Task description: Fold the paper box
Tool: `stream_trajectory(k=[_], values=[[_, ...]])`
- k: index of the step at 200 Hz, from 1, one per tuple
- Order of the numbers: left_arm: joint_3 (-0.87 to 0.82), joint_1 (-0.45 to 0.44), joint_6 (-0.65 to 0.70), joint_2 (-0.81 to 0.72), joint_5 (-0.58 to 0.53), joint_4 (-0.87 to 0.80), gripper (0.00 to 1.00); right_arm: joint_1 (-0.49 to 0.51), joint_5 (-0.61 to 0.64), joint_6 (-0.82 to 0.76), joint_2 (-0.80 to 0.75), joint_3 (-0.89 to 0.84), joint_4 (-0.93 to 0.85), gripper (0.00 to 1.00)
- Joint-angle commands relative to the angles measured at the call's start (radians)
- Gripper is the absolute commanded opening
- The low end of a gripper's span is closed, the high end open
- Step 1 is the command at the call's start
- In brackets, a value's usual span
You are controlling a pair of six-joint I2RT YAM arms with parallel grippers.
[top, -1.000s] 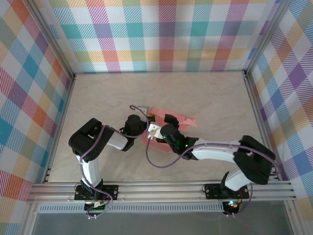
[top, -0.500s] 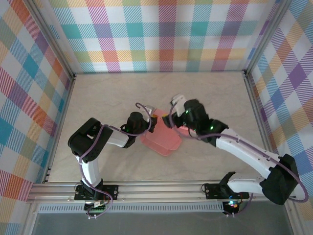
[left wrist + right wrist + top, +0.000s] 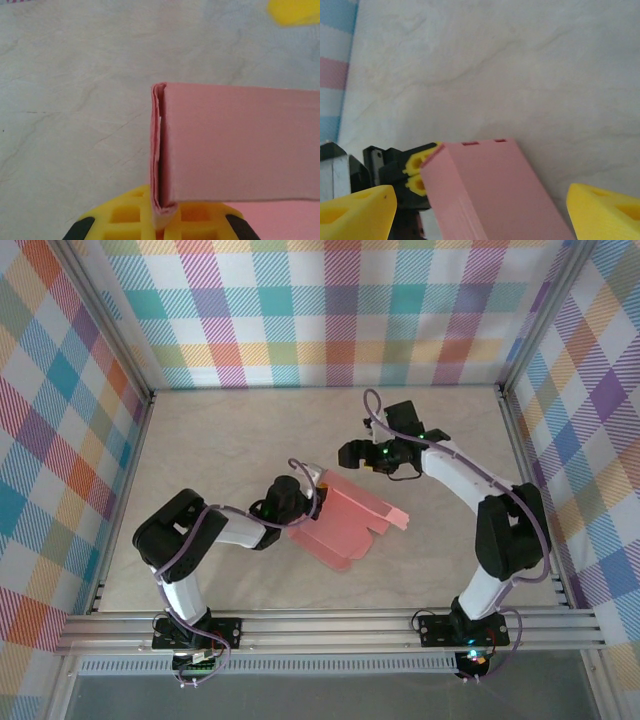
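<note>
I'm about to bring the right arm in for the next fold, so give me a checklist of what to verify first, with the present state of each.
1. Left gripper shut on the edge of the salmon-pink thin-card paper box: ok.
2. Right gripper open: ok.
3. Right gripper apart from the box, hanging beyond its far side: ok.
4. Everything tucked in: not ok, one flap juts out at the box's right end.
5. Box lying flat on the beige marbled table: cannot tell.
</note>
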Motion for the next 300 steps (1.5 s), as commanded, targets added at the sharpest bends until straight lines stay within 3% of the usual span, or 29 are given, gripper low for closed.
stream_trajectory(k=[1,40,81,124,188,300], values=[[-0.01,-0.013,0.032,-0.022,-0.071,-0.016,0.03,0.006,-0.178,0.025,0.037,0.027,0.018,0.88],[0.012,-0.023,0.05,0.008,-0.082,-0.033,0.05,0.006,-0.22,0.035,0.12,0.048,0.044,0.88],[-0.006,-0.023,0.012,0.059,-0.067,0.067,0.07,0.005,-0.195,0.053,0.194,0.083,0.054,0.84],[0.0,-0.024,0.012,0.078,-0.057,0.074,0.09,0.008,-0.268,0.114,0.244,0.066,0.13,0.78],[-0.006,-0.025,0.028,0.071,-0.054,0.06,0.13,0.01,-0.255,0.114,0.26,0.04,0.133,0.62],[-0.005,-0.025,0.012,0.103,-0.069,0.077,0.18,0.01,-0.217,0.042,0.283,0.029,0.084,0.55]])
